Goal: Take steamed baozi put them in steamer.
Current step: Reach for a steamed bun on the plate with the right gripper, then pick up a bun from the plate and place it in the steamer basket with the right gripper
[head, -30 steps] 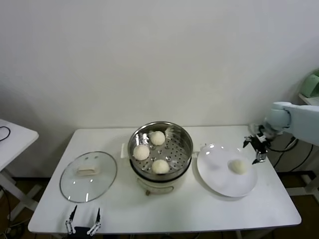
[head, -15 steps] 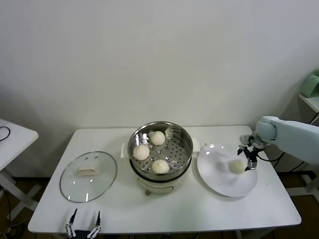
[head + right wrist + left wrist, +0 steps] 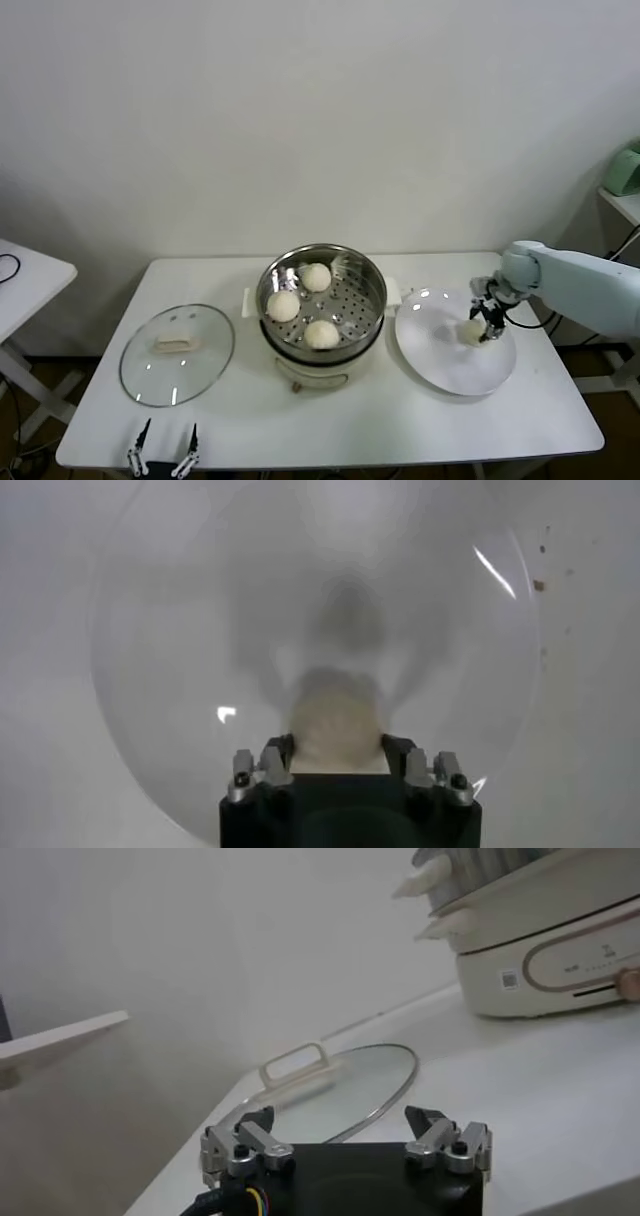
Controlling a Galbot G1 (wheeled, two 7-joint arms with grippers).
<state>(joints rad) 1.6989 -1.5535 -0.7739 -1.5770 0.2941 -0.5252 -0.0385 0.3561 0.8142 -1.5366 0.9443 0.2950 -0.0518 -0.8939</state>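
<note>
My right gripper [image 3: 482, 327] has come down from beside the plate [image 3: 440, 370] and its fingers now close around the last baozi [image 3: 472, 331], ready for the steamer [image 3: 360, 290]; my left gripper [image 3: 160, 462] waits wide open at the desk edge.

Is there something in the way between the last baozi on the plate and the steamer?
Nothing visible. The baozi sits between the right gripper's fingers on the plate; the steamer beside it is uncovered, with free space among its three buns. The lid lies on its left side.
</note>
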